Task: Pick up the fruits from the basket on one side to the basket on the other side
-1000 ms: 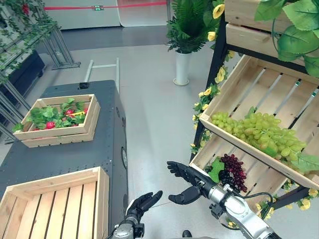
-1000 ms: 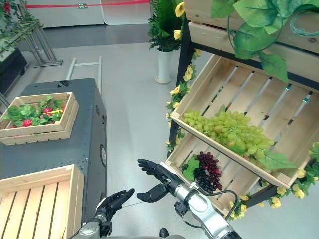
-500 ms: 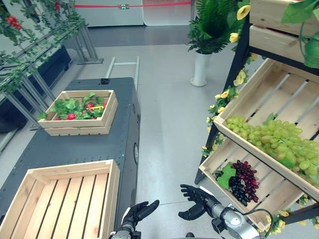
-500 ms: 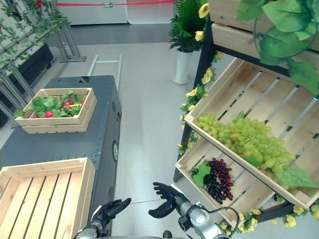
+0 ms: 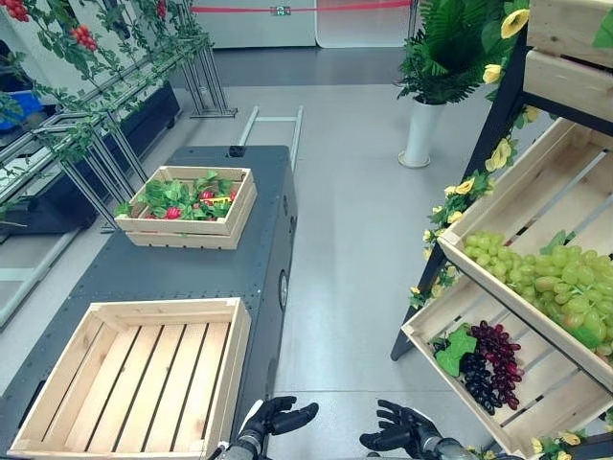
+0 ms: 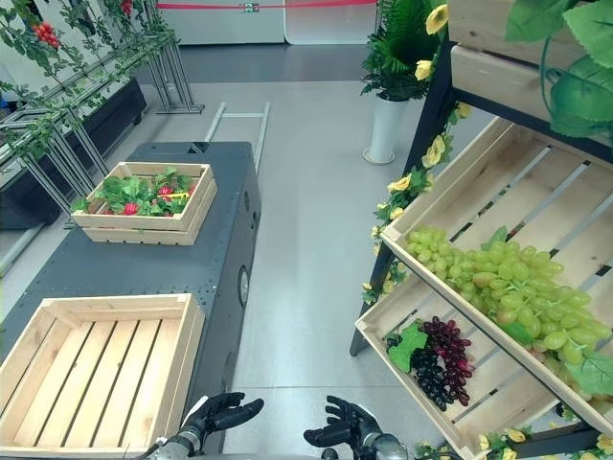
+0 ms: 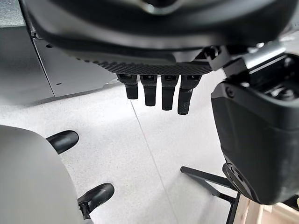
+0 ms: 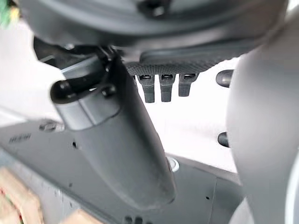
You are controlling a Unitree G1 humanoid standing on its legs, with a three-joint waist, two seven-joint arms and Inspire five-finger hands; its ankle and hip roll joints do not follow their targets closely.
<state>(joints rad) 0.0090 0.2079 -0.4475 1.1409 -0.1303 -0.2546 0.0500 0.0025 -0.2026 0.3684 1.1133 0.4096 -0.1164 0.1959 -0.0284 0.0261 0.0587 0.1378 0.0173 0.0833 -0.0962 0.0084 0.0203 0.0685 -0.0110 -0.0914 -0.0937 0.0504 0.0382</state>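
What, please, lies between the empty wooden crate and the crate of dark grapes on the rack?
Bare grey floor separates the empty crate from the dark grapes, seen in the left eye view.

Lighting is bright and even, looks like overhead indoor light, so shadows stay soft. The grey floor [image 5: 354, 249] has a mild sheen far back near the white wall, no harsh glare. Head views are sharp, with some wide-angle bend at the edges: the shelf posts lean. Wrist views are much rougher: the dark hand bulk up close is blurred, the left hand [image 7: 156, 91] fingers fairly crisp, the right hand [image 8: 161, 86] soft, floor behind washed out pale.
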